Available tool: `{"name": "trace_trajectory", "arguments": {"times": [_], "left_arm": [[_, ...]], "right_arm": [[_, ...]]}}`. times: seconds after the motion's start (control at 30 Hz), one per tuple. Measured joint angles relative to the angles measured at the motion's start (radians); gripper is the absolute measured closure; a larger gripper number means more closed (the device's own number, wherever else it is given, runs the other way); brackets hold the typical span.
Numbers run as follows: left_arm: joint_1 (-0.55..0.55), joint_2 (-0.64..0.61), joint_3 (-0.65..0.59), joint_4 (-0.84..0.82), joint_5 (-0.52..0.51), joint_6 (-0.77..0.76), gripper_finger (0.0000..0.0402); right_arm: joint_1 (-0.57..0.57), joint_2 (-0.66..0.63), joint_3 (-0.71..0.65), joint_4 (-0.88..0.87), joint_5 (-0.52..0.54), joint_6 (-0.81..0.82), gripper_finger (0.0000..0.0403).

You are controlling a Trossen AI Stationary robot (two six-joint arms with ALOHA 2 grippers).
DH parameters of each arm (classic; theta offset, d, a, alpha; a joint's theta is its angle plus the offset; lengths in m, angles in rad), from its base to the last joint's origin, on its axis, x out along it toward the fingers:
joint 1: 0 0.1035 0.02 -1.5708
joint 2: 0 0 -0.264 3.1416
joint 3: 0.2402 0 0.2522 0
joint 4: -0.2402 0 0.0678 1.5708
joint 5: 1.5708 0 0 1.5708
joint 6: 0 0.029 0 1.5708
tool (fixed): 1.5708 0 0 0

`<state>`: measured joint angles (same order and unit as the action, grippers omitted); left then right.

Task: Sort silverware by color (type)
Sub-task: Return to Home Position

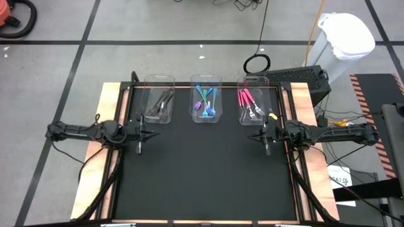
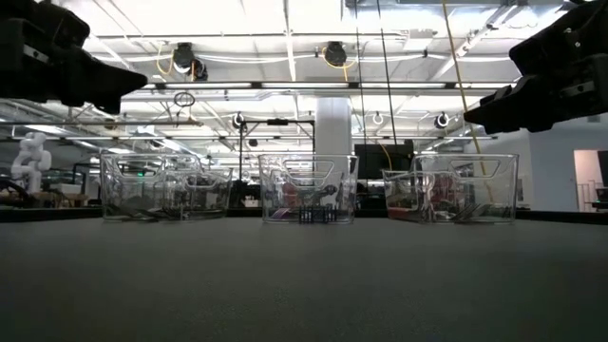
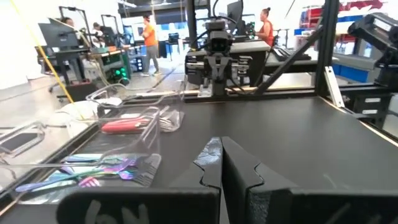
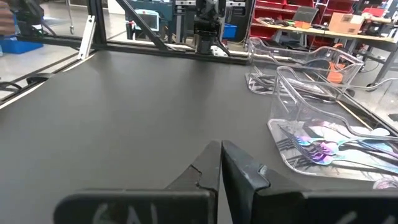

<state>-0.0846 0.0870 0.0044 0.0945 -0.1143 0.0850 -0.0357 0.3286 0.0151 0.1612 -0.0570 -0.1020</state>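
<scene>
At the back of the table (image 1: 202,176), dark forks (image 1: 161,104) lie in the left bin (image 1: 159,79), blue forks (image 1: 206,102) in the middle bin (image 1: 206,78), and pink forks (image 1: 249,104) in the right bin (image 1: 254,79). The left gripper (image 3: 221,149) and right gripper (image 4: 221,152) wait at the table's sides, pinched closed and holding nothing.

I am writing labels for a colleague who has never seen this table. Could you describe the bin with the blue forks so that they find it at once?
Three clear bins stand in a row along the far edge of the black table. Take the middle bin. It alone holds blue forks; the left bin holds dark forks and the right bin pink forks.
</scene>
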Motion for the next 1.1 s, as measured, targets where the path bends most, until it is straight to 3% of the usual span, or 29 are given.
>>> {"name": "trace_trajectory", "arguments": {"times": [0.13, 0.63, 0.9, 1.1], "left_arm": [[0.047, -0.088, 0.000, -0.065, 0.059, -0.018, 0.0400], [0.207, -0.087, 0.000, -0.074, 0.196, -0.018, 0.0400], [0.216, -0.087, 0.000, -0.074, 0.197, -0.025, 0.0400], [0.216, -0.086, 0.000, -0.073, 0.197, -0.027, 0.0400]], "right_arm": [[0.000, 0.000, 0.000, -0.001, -0.001, 0.003, 0.0390], [0.000, 0.000, 0.000, 0.022, -0.040, 0.021, 0.0390], [0.059, -0.001, 0.000, 0.082, 0.077, 0.064, 0.0401], [0.145, -0.001, 0.000, 0.075, 0.239, 0.036, 0.0402]]}}
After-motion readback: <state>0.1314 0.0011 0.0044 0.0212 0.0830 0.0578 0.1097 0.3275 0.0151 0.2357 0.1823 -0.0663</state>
